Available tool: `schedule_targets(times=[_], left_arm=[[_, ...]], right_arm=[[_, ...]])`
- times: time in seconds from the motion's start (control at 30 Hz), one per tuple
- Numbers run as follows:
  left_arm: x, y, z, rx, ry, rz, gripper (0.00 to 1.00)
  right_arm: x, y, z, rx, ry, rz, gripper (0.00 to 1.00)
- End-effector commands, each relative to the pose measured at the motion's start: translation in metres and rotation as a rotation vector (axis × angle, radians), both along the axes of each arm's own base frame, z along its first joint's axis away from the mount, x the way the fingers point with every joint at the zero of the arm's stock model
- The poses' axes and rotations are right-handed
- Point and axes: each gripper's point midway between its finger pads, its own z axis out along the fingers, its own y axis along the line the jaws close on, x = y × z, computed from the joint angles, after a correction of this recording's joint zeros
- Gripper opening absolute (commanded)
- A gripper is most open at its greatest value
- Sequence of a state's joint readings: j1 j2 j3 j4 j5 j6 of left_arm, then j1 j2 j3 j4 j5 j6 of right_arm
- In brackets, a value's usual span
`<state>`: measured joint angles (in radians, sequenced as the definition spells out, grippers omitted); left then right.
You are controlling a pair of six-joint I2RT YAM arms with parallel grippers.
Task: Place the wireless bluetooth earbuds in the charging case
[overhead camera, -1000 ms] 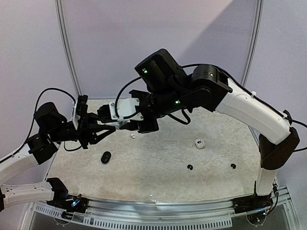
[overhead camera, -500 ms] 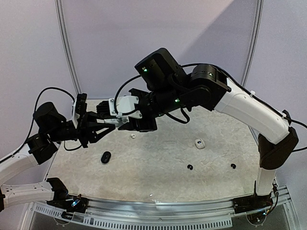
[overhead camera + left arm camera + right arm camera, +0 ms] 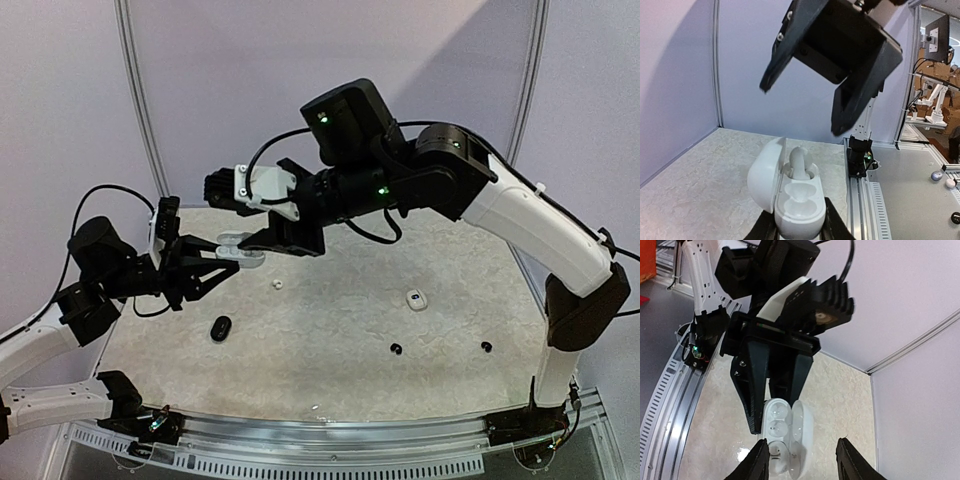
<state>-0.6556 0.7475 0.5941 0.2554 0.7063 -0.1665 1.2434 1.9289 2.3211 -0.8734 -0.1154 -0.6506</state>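
Pale marbled tabletop (image 3: 330,330) fills the cell, with lilac walls (image 3: 300,80) behind. Nearest the arm bases lie a tiny black rounded plastic earbud (image 3: 396,348) and, well apart to its right, a second black earbud (image 3: 486,346), both loose. A black oval plastic case (image 3: 221,328) sits closed on the left side. Farther back rests a small white object (image 3: 415,299), too small here to call a bud or a case with any confidence, and a tiny white earbud (image 3: 277,284) lies alone near the middle.

Beyond these, the left gripper (image 3: 797,227) has its jaws clamped on the base of a white pebble-shaped plastic charging case (image 3: 795,200). It holds the case off the tabletop with the lid swung aside and the sockets facing up, presented for loading from above. A white plastic earbud (image 3: 801,161) stands upright in the far socket; the near socket is bare.

Above the case hangs the right gripper (image 3: 802,107), jaws moderately apart and carrying nothing. The empty socket probably calls for fetching the loose white earbud next.
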Motion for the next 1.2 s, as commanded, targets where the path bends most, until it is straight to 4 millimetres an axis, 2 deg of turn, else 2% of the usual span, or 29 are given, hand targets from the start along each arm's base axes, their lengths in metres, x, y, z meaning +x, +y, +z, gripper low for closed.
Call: schedule_targets(times=[0.0, 0.1, 0.2, 0.3, 0.4, 0.57, 0.67, 0.7, 0.77, 0.8, 0.83, 0.87, 0.9, 0.93, 0.97, 1.03, 1.13, 1.17], left_arm=[[0.005, 0.006, 0.002, -0.032, 0.013, 0.039, 0.0], [0.011, 0.009, 0.003, -0.044, 0.021, 0.066, 0.0], [0.017, 0.014, 0.003, -0.057, 0.028, 0.102, 0.0], [0.022, 0.021, 0.003, -0.067, 0.032, 0.136, 0.0], [0.03, 0.029, 0.002, -0.077, 0.039, 0.18, 0.0], [0.048, 0.048, 0.003, -0.097, 0.045, 0.289, 0.0], [0.059, 0.062, 0.004, -0.102, 0.034, 0.358, 0.0], [0.061, 0.065, 0.004, -0.101, 0.029, 0.371, 0.0], [0.064, 0.07, 0.004, -0.101, 0.027, 0.395, 0.0], [0.065, 0.073, 0.004, -0.101, 0.026, 0.404, 0.0], [0.066, 0.075, 0.004, -0.101, 0.021, 0.413, 0.0], [0.067, 0.077, 0.004, -0.102, 0.02, 0.421, 0.0], [0.068, 0.079, 0.003, -0.101, 0.022, 0.428, 0.0], [0.069, 0.08, 0.003, -0.102, 0.022, 0.433, 0.0], [0.069, 0.081, 0.003, -0.101, 0.021, 0.438, 0.0], [0.069, 0.082, 0.002, -0.101, 0.022, 0.44, 0.0], [0.07, 0.083, 0.001, -0.1, 0.024, 0.443, 0.0], [0.07, 0.083, 0.001, -0.099, 0.026, 0.442, 0.0]], right_arm=[[-0.003, -0.014, 0.053, 0.175, 0.05, 0.001, 0.47], [0.002, -0.022, 0.082, 0.284, 0.123, -0.006, 0.49], [0.026, -0.035, 0.097, 0.363, 0.22, -0.085, 0.51], [0.066, -0.048, 0.095, 0.415, 0.34, -0.23, 0.53], [0.105, -0.056, 0.074, 0.429, 0.422, -0.397, 0.53], [0.163, -0.058, 0.018, 0.421, 0.545, -0.636, 0.55], [0.194, -0.053, -0.024, 0.406, 0.567, -0.795, 0.56], [0.203, -0.047, -0.045, 0.383, 0.575, -0.834, 0.59], [0.214, -0.038, -0.078, 0.352, 0.611, -0.883, 0.69], [0.22, -0.031, -0.102, 0.32, 0.624, -0.906, 0.7], [0.224, -0.028, -0.117, 0.31, 0.644, -0.929, 0.71], [0.229, -0.023, -0.137, 0.288, 0.656, -0.948, 0.77], [0.232, -0.018, -0.148, 0.28, 0.667, -0.96, 0.87], [0.237, -0.013, -0.173, 0.245, 0.678, -0.981, 0.92], [0.239, -0.007, -0.184, 0.239, 0.695, -0.994, 0.92], [0.243, 0.005, -0.225, 0.19, 0.71, -1.015, 0.92], [0.245, 0.02, -0.259, 0.161, 0.709, -1.015, 0.89], [0.245, 0.024, -0.278, 0.142, 0.72, -1.019, 0.88]])
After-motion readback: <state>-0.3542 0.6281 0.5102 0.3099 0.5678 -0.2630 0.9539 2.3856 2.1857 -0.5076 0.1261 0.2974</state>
